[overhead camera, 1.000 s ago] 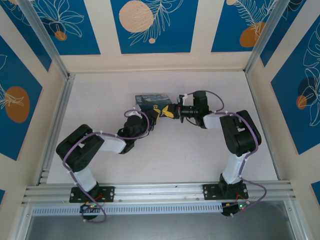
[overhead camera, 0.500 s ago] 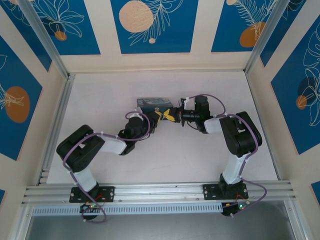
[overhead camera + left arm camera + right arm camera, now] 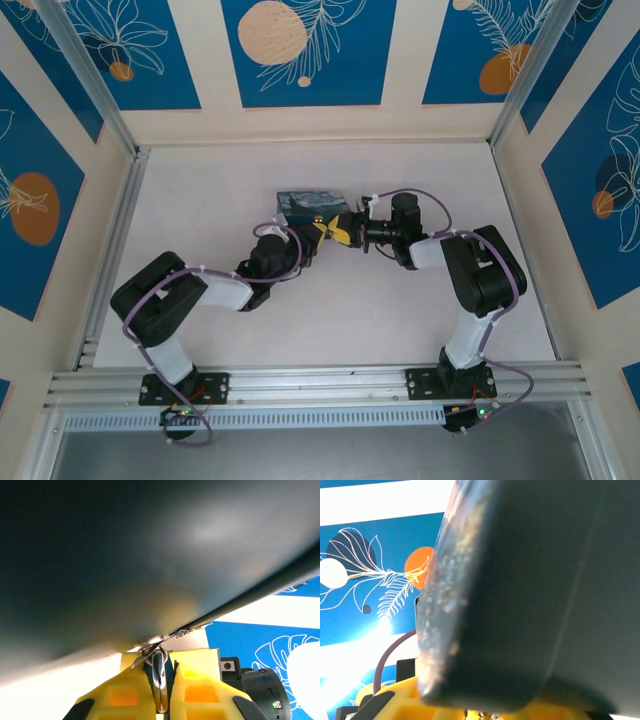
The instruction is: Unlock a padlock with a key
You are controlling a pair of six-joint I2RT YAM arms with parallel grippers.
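The padlock, with its silvery shackle and bluish body, sits pinched between the yellow fingers of my left gripper, which is shut on it. The shackle's top meets a metal hasp under the dark box. In the top view the left gripper and the right gripper meet tip to tip at the painted box's near edge. The right wrist view has the box's dark corner right in front of the yellow fingers; how the jaws stand is hidden. The key is hidden.
White table inside a walled cell with blue-and-cream panels. Aluminium rails run along the left side and the near edge. Purple cables loop over both forearms.
The right wrist has shifted slightly nearer. The box has nudged a little. The left arm has barely moved and keeps its grip on the padlock.
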